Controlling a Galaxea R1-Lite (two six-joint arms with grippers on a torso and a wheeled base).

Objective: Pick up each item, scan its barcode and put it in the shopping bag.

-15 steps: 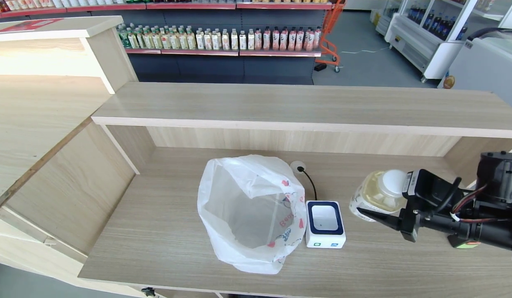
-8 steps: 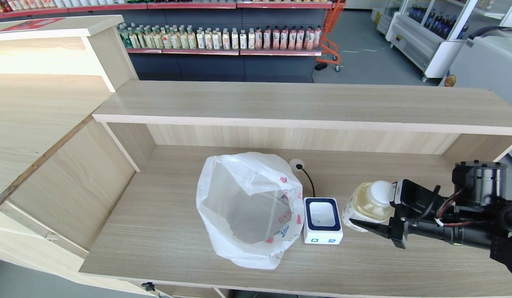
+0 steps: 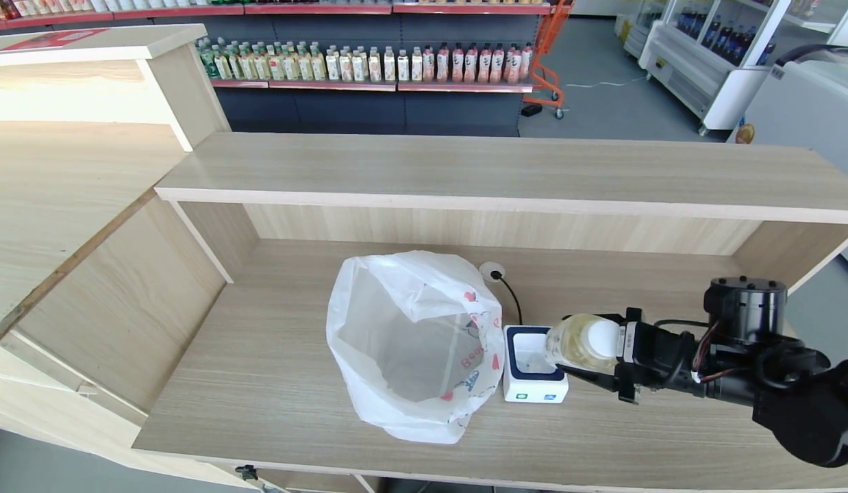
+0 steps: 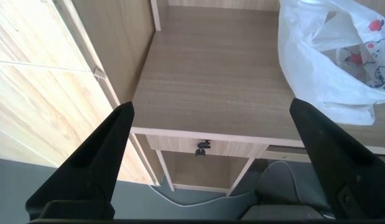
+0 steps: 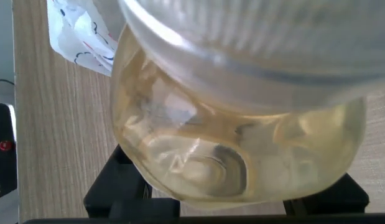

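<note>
Bottle (image 3: 573, 339): clear rounded plastic, pale-yellow liquid, ridged white cap; held sideways in air over scanner's right edge, cap twd arm.
R pincer (image 3: 588, 349): pinching bottle, black fingers either side.
Scanner (image 3: 533, 394): white box w/ blue-rimmed window facing up; on bench (image 3: 259, 383), just beside bag.
Bag (image 3: 403, 342): thin crinkly white plastic, red/blue print, mouth open, standing on bench.
L pincer (image 4: 212, 106): black wedge fingers spread wide, nothing between; above bench's near edge, apart from bag.
Bench: pale wood-grain laminate.

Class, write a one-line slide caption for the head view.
Right hand holds a bottle at the scanner beside the open shopping bag.
</note>
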